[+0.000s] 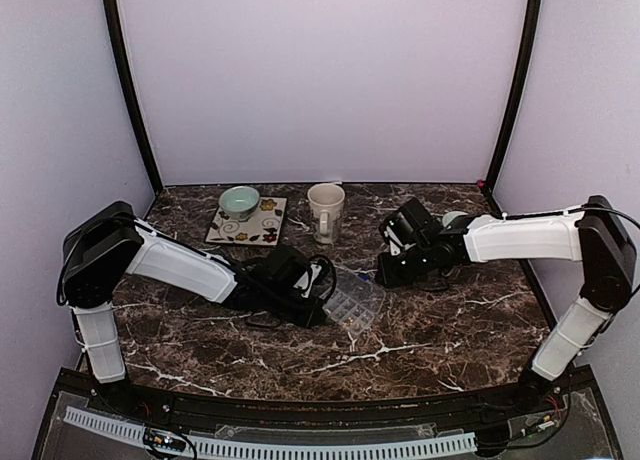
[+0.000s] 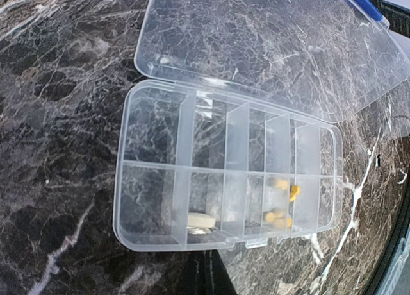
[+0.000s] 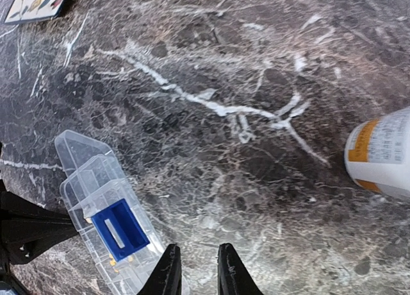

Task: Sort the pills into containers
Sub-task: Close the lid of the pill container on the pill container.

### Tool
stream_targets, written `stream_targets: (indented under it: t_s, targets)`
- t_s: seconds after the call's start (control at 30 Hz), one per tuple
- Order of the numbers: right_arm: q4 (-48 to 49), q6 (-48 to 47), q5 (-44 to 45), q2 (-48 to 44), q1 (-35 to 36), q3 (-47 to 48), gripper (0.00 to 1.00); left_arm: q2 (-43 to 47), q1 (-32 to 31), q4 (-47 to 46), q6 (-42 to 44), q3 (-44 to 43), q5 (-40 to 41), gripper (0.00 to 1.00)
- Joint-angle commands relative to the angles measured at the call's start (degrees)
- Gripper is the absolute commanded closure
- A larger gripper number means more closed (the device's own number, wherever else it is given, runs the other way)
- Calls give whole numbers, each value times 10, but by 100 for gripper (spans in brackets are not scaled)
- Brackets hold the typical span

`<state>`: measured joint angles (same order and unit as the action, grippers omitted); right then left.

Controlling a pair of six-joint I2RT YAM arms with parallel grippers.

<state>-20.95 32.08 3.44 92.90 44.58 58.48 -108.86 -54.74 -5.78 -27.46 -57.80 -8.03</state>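
Note:
The clear pill-organizer tray [image 2: 224,173] lies on the marble with its lid [image 2: 269,45] folded back; it also shows in the overhead view [image 1: 356,302]. Several small yellow pills [image 2: 282,205] sit in one near-row compartment. A white round pill [image 2: 200,221] lies in another. My left gripper [image 2: 209,269] is shut, its dark tip against the tray's near rim. My right gripper [image 3: 197,272] hovers over bare marble just right of the tray [image 3: 96,192]. Its fingers [image 3: 168,272] stand slightly apart with nothing between them. The tray's blue latch [image 3: 118,229] faces that camera.
A white bottle [image 3: 381,154] with an orange label lies on the marble to the right of my right gripper. At the back stand a cream mug [image 1: 325,212] and a pale green bowl [image 1: 240,200] on a flowered mat [image 1: 262,225].

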Motion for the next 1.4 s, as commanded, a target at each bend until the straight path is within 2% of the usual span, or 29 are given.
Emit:
stream_targets:
  t_s: [0.0,0.23,0.6,1.37]
  targets:
    - [37,7,-50,20,2,-13,79,1,5,11,1,11,8,100]
    - [73,23,-86,6,5,-34,79,3,5,8,0,15,8,100]
    - [92,43,-88,-8,29,-36,79,3,5,2,-2,17,6,100]
    - [138,95,-84,50,98,-48,77,15,7,-17,-6,44,4,100]
